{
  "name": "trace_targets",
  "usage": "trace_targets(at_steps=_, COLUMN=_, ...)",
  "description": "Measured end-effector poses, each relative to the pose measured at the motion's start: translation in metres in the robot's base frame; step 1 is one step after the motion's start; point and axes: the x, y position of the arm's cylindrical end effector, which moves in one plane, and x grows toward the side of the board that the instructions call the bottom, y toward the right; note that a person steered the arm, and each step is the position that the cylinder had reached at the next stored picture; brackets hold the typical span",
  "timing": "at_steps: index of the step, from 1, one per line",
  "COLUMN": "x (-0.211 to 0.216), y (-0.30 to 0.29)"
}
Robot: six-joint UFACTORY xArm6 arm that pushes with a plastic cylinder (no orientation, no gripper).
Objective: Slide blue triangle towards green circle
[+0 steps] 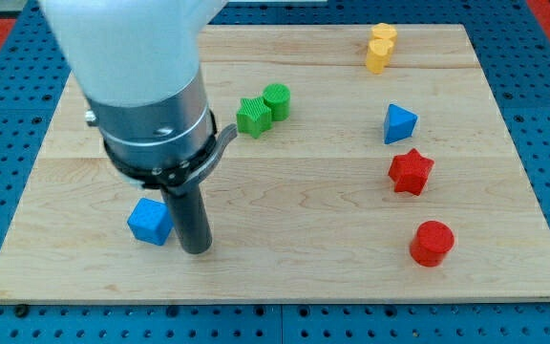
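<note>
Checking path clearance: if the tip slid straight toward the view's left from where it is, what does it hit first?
The blue cube. My tip sits just to its right, slightly lower in view, so it may clip only the cube's near edge; depth is unclear.

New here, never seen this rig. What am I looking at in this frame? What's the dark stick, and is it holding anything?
It is one camera view over a wooden board. The grey and white bulk at the view's left is a robot arm ending in a dark rod. It has no hand and holds nothing; it only pushes blocks. My tip rests on the board just right of the blue cube. Up the middle sit the green star and green circle, touching. At the view's right: yellow block, blue triangle, red star, red circle.
</note>
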Motion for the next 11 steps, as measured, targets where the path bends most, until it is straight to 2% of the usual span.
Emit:
trace_targets(at_steps=2, x=-0.054, y=-0.055)
trace_targets(at_steps=3, x=-0.047, y=-0.087)
trace_targets(at_steps=4, x=-0.045, y=-0.073)
trace_targets(at_steps=6, x=-0.107, y=0.075)
trace_targets(at_steps=7, x=-0.127, y=0.126)
trace_targets(at_steps=8, x=-0.131, y=0.132)
trace_targets(at_steps=11, x=-0.12, y=0.293)
